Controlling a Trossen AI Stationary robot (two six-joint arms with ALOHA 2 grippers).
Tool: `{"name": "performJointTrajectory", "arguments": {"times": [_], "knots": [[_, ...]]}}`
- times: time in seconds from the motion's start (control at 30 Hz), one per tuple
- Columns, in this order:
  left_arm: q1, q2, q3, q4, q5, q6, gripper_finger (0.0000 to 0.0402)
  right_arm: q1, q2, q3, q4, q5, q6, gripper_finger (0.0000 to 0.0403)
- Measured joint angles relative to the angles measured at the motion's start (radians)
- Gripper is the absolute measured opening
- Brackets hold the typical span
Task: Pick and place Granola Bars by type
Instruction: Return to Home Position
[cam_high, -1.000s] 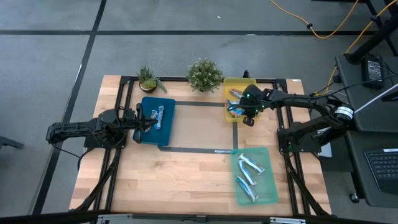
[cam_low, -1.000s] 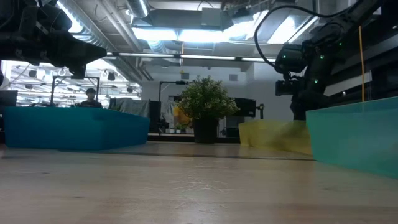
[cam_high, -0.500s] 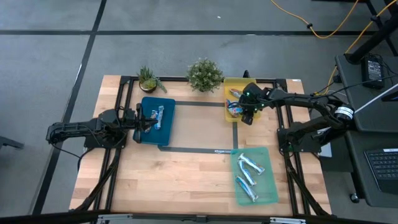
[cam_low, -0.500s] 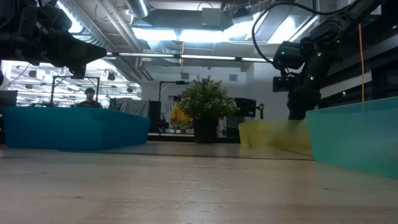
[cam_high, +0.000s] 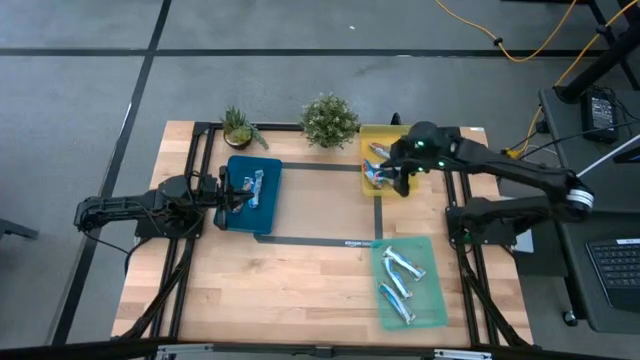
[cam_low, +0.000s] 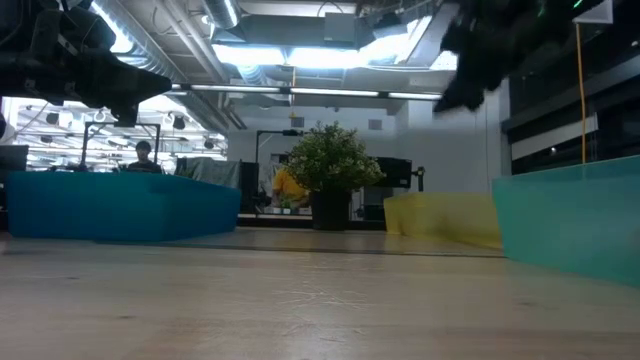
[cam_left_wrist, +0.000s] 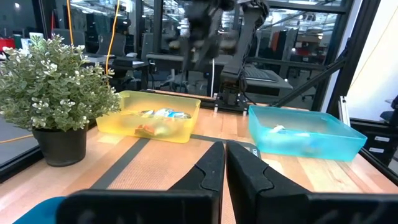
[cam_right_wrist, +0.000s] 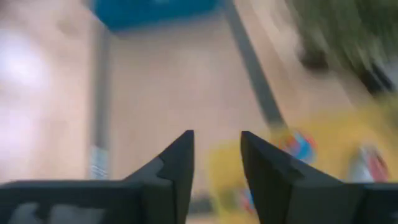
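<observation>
Granola bars lie in three trays. Some are in the yellow tray (cam_high: 385, 131) at the far right, where the bars (cam_high: 376, 171) are blue with orange-red. Others (cam_high: 250, 187) are in the blue tray (cam_high: 268, 212), and several bars (cam_high: 398, 280) are in the green tray (cam_high: 436, 302). My right gripper (cam_right_wrist: 216, 158) hangs open above the yellow tray's near side (cam_high: 400, 177), slanting down, with nothing between its fingers. My left gripper (cam_left_wrist: 224, 165) rests shut and level at the blue tray's left edge (cam_high: 227, 190).
Two potted plants (cam_high: 329, 120) (cam_high: 240, 127) stand at the far edge, between and beside the trays. Black frame rails run along the table's sides. Bare wood lies in the middle and at the near left of the table.
My right gripper has risen from inside the yellow tray to well above it, tipping closer to level and shifting a little toward the table's far left. The bars in the yellow tray lie as before.
</observation>
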Motion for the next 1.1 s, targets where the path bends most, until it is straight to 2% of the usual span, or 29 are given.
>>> {"name": "performJointTrajectory", "arguments": {"times": [0.1, 0.27, 0.4, 0.57, 0.7, 0.83, 0.97, 1.1], "knots": [[0.000, 0.000, 0.000, 0.000, 0.000, 0.000, 0.0009, 0.085, -0.103, 0.013, 0.042, -0.079, 0.036, 0.0102], [0.000, 0.000, 0.000, 0.000, 0.000, 0.000, 0.0013, 0.262, -0.278, 0.014, 0.092, -0.226, 0.047, 0.0014], [0.000, 0.000, 0.000, 0.000, 0.000, 0.000, 0.0010, 0.409, -0.399, 0.014, 0.105, -0.239, 0.050, 0.0011], [0.000, 0.000, 0.000, 0.000, 0.000, 0.000, 0.0009, 0.559, -0.510, 0.004, 0.108, -0.094, 0.044, 0.0006], [0.000, 0.000, 0.000, 0.000, 0.000, 0.000, 0.0012, 0.632, -0.606, -0.076, 0.113, 0.043, 0.009, 0.0004], [0.000, 0.000, 0.000, 0.000, 0.000, 0.000, 0.0011, 0.657, -0.703, -0.198, 0.171, 0.176, -0.011, 0.0005], [0.000, 0.000, 0.000, 0.000, 0.000, 0.000, 0.0008, 0.658, -0.803, -0.326, 0.291, 0.231, -0.036, 0.0004], [0.000, 0.000, 0.000, 0.000, 0.000, 0.000, 0.0010, 0.658, -0.906, -0.439, 0.330, 0.293, -0.018, 0.0004]]}}
